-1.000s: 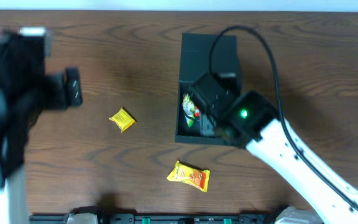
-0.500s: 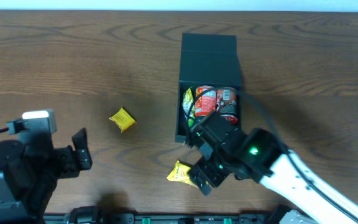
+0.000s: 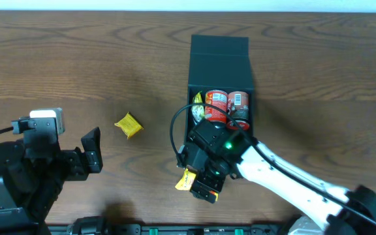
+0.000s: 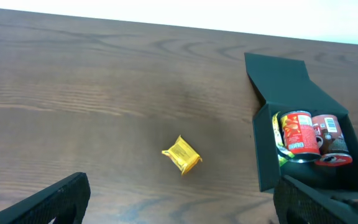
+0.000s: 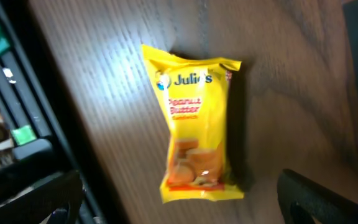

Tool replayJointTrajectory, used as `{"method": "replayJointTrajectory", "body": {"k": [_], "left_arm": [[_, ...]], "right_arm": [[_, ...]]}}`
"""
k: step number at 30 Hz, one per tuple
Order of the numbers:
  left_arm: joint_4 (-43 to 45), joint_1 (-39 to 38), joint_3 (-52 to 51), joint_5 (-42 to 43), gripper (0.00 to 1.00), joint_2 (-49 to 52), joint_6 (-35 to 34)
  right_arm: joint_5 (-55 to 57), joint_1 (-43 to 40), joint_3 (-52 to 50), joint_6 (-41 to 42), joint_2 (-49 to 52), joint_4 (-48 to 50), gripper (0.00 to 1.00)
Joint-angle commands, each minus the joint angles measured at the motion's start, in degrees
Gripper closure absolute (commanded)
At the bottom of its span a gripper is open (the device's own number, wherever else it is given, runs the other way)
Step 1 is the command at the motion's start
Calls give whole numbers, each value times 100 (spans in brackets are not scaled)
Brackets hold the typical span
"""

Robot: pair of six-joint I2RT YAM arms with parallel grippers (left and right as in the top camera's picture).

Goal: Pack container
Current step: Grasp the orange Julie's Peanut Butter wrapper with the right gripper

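L pincer (image 3: 95, 151) sits at near-left of counter (image 3: 77, 65), spread wide, nothing in it. Right of it, a small yellow wrapped snack (image 3: 128, 125) lies alone. R pincer (image 5: 179, 182) hangs over Julie's peanut butter sandwich pkt (image 5: 194, 118), fingers wide apart either side, not gripping. Teal-green container (image 3: 219, 62) is centre-right, just behind the pkt, lid flapped open to far side. Inside: two red cans (image 3: 215, 104), yellow-green pkt (image 3: 197, 99) at left wall.

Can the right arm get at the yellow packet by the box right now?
Probably yes: the right tool is open directly over the packet, which lies flat on bare table, nothing between.
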Motion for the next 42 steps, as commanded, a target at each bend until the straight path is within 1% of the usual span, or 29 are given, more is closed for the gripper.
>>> {"method": "replayJointTrajectory", "body": {"k": [1,7,11,23,25,34,37,42], "left_arm": [[15,20,13,-59,5,50,-39],[9,20,13,-59,5,142,-42],[9,20,13,-61,5,144,-39],[9,20,13,-197,5,144,-42],[9,20,13,-201,4,144,-42],[15,20,13,-225,5,144,-42],[13,20,13,-337,5,144,-39],[37,20,13,-372,5,144,-39]], "right_arm": [[-177,-79,4,-341,210,17,1],[-304,-79,0,-345,549,155,2],[-564,-70,-17,-557,654,175,3],[-553,-70,-367,-555,664,538,6],[-553,-74,-376,-555,664,577,7],[-553,-76,-461,-511,713,723,7],[-553,-85,-463,-509,811,791,9],[-551,-85,-463,-90,1014,916,11]]}}
